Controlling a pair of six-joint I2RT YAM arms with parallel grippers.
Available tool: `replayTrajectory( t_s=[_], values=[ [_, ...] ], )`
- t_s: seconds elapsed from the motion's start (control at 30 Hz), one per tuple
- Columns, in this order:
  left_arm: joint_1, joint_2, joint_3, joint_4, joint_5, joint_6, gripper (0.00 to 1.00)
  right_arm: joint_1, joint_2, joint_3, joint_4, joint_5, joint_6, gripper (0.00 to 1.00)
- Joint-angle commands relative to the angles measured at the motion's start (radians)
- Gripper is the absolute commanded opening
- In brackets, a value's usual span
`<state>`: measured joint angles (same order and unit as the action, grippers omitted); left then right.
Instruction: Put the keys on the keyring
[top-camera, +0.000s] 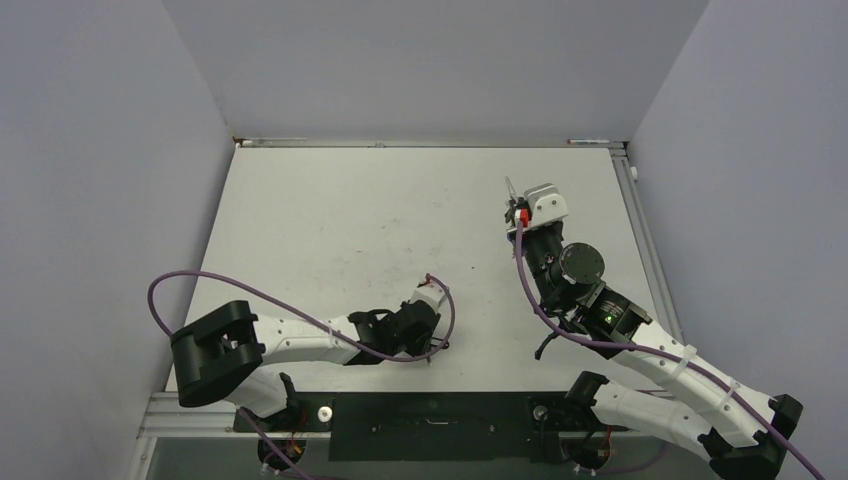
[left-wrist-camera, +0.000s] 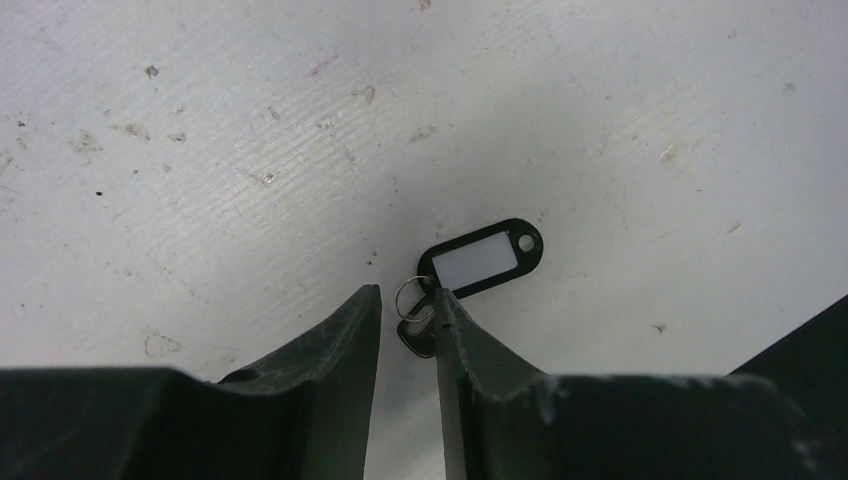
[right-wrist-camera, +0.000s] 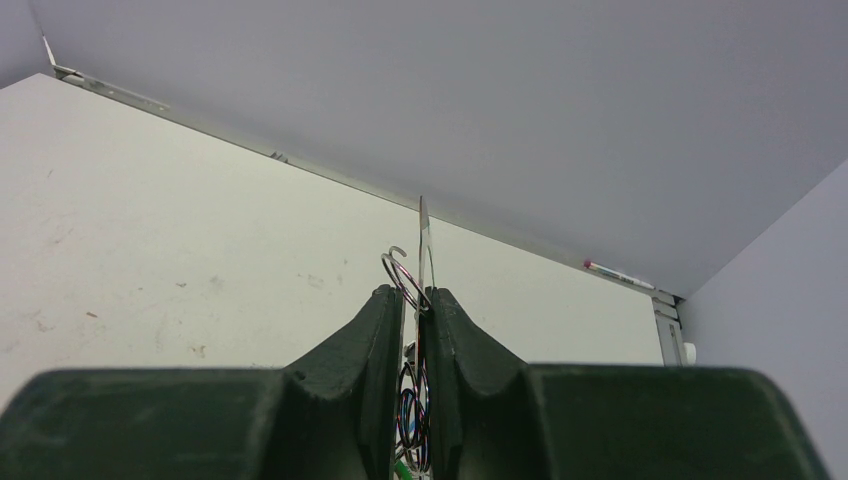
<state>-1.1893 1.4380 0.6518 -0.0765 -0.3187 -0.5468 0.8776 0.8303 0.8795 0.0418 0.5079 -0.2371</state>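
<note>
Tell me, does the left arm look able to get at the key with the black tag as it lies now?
Probably yes. The left gripper is open right at the key, whose black tag lies flat on the table; nothing stands between them.

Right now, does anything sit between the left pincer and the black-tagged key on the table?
Nothing visible. The left pincer is open right at the black-tagged key; its metal end lies between the fingers, on the table.
</note>
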Motion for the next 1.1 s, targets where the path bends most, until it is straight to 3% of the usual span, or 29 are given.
replayTrajectory(
  t_s=[0.0, 0.23, 0.4, 1.07],
  values=[
    [0.014, 0.040, 0.015, 0.031, 0.025, -0.010, 0.22, 0.002, -0.005, 0.015, 0.044, -0.010, 0.008, 0.05],
    [0.017, 0.055, 0.009, 0.045, 0.059, -0.021, 0.16, 0.002, -0.004, 0.013, 0.046, -0.006, 0.007, 0.05],
    [0.017, 0.054, 0.001, 0.061, 0.073, -0.020, 0.01, 0.003, -0.002, 0.013, 0.046, -0.006, 0.007, 0.05],
    [0.014, -0.203, -0.115, 0.186, 0.074, 0.112, 0.00, 0.002, -0.007, 0.008, 0.047, -0.017, 0.013, 0.05]
  ],
)
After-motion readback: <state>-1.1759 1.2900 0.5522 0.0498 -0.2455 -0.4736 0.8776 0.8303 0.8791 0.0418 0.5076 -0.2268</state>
